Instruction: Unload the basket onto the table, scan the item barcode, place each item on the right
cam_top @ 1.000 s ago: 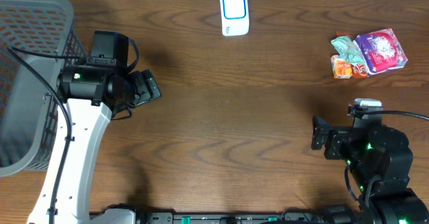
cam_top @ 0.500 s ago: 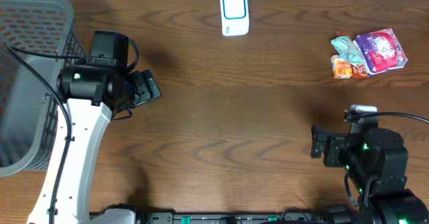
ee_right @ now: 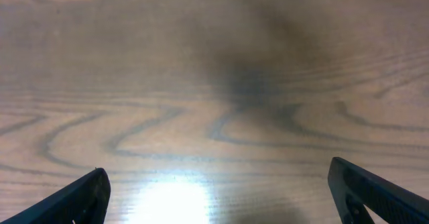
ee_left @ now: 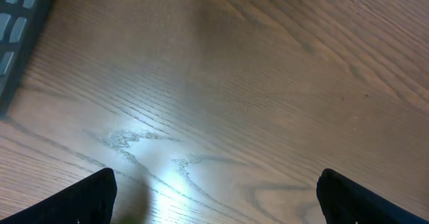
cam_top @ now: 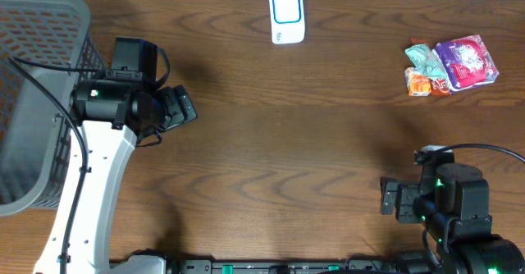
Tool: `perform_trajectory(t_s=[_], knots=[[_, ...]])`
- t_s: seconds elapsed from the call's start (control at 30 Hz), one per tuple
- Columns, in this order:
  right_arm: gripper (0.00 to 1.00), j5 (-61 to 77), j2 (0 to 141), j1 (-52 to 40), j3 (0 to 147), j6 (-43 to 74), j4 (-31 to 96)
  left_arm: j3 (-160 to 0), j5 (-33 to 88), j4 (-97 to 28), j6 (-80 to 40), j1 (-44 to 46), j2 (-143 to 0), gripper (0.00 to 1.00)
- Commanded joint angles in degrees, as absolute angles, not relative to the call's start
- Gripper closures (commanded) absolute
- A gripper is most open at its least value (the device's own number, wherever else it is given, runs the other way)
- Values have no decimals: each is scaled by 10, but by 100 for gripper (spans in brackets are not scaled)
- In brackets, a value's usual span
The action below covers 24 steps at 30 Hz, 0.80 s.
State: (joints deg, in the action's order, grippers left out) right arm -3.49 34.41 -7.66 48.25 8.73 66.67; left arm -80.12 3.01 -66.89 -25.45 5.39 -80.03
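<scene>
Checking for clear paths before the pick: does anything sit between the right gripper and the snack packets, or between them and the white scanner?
Nothing visible does. Only bare table lies between the open right gripper and the snack packets, and between the packets and the white scanner.

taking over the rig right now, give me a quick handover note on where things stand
Left gripper: jaws open, empty, over bare table beside the grey basket.
Right gripper: jaws open, empty, near right of the table.
Things: white scanner at the far edge, middle; snack packets clustered far right, untouched.
Done: nothing that shows; no item picked.
Left: pick a packet, probably with the right gripper, and show its barcode to the scanner.
</scene>
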Motion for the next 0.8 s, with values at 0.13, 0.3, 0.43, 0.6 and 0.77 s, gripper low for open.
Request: perform_trajectory(t_s=[0.13, 0.3, 0.43, 0.6, 0.77], knots=[[1, -53, 342, -79, 482, 94, 676, -802, 23, -670, -251, 52, -797, 5], [1, -53, 341, -79, 482, 94, 676, -802, 23, -670, -251, 52, -797, 5], [1, -53, 329, -79, 482, 93, 676, -802, 23, -670, -251, 52, -797, 5], [1, -76, 284, -79, 475, 61, 656, -802, 23, -670, -251, 52, -797, 5], [1, -74, 229, -79, 430, 10, 562, -802, 23, -670, -251, 52, -797, 5]])
